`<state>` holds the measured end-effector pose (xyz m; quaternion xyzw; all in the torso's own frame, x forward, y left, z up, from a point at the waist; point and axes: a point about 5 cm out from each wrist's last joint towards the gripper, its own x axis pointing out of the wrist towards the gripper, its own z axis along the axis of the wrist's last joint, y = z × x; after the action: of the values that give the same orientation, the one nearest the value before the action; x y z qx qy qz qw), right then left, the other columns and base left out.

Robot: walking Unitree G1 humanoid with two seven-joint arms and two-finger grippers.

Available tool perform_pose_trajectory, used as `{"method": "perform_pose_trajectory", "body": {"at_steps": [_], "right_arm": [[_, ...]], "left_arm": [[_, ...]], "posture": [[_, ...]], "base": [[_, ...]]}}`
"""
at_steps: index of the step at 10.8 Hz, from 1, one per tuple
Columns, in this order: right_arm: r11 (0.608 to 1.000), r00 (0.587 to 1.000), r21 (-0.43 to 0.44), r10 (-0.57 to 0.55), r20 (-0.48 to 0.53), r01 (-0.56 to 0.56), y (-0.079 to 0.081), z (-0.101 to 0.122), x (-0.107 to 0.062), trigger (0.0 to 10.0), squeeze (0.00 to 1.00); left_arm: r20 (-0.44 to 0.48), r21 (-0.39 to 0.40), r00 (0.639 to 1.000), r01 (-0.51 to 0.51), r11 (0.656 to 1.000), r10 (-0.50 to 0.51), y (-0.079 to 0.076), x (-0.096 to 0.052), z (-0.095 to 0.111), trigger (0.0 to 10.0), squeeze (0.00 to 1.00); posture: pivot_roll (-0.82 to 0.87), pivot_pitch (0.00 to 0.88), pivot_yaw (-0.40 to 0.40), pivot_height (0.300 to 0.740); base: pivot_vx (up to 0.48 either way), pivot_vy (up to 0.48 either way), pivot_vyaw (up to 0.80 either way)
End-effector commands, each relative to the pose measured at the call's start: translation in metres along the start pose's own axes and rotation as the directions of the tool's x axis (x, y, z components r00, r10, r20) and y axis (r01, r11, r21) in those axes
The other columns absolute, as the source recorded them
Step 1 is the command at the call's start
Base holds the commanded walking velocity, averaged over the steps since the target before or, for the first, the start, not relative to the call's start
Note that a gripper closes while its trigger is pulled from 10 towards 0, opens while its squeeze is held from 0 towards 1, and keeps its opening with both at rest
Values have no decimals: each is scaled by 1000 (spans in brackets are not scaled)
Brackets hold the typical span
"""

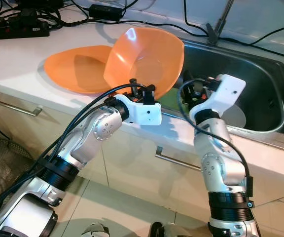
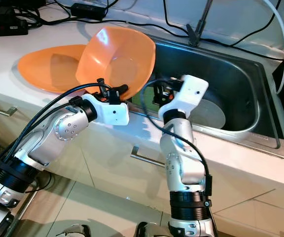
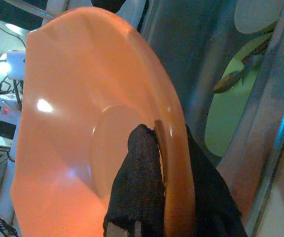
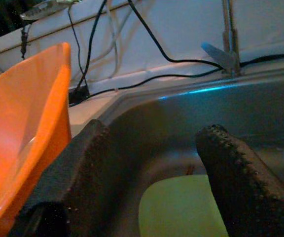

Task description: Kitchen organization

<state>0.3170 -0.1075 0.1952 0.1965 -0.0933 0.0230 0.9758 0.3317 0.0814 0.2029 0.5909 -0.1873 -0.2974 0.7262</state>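
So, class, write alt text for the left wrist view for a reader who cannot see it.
Two black fingers pinch the rim of a tilted orange bowl, one inside and one outside. Behind it lies a steel sink with a pale green plate in its basin.

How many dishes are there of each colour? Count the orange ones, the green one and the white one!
Orange: 2, the tilted bowl held by the left gripper, and the plate on the counter.
Green: 1, a plate in the sink.
White: 1, a plate in the sink.
Total: 4 dishes.
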Motion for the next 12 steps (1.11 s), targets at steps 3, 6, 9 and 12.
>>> {"method": "perform_pose_trajectory", "body": {"at_steps": [3,6,9,12], "right_arm": [[996,997,90,-26,77,19,1,23,4,10000,0],[986,996,166,-9,87,-6,4,30,6,10000,0],[972,996,218,79,47,-87,17,25,5,10000,0],[965,993,232,121,13,-121,22,18,4,10000,0]], "left_arm": [[17,13,999,31,999,-31,-4,0,7,10000,0],[22,9,999,49,999,-49,-7,0,8,10000,0],[34,10,997,65,998,-65,-9,1,10,10000,0],[56,12,996,73,997,-74,-11,1,14,10000,0]], "posture": [[5,107,-70,740],[5,107,-70,740],[5,105,-69,740],[11,98,-72,740]], "base": [[0,0,0],[0,0,0],[0,0,0],[0,0,0]]}}
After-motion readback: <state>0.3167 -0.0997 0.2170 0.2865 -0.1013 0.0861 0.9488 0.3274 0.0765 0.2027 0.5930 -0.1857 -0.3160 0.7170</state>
